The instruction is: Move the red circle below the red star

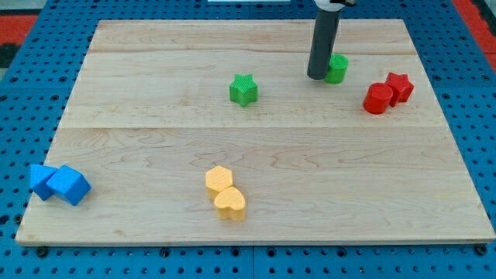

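Observation:
The red circle (378, 99) sits at the view's right, touching the lower left side of the red star (400, 87). My tip (318, 77) stands at the view's upper middle right, up and to the left of the red circle and well apart from it. The tip touches the left side of a green circle (337, 68).
A green star (243, 89) lies near the board's middle top. A yellow hexagon (218, 180) and a yellow heart (230, 204) touch at the bottom middle. Two blue blocks (59, 184) touch at the bottom left. The wooden board (256, 147) lies on a blue pegboard.

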Motion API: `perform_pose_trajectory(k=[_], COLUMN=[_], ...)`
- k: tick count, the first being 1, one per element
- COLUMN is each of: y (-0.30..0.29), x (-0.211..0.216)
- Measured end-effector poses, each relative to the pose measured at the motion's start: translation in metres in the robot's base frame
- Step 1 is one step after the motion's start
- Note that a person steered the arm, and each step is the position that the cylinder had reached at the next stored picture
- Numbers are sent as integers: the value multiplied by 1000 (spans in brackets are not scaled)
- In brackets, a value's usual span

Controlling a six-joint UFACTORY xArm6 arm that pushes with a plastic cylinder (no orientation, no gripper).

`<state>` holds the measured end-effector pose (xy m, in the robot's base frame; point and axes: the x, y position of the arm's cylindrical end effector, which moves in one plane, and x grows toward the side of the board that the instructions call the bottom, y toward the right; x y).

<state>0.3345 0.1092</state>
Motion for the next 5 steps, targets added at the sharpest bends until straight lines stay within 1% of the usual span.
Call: perform_pose_trajectory(k=[1, 2, 3, 4, 5], y=[-10, 53, 73, 37, 46], x=[-23, -54, -37, -14, -13])
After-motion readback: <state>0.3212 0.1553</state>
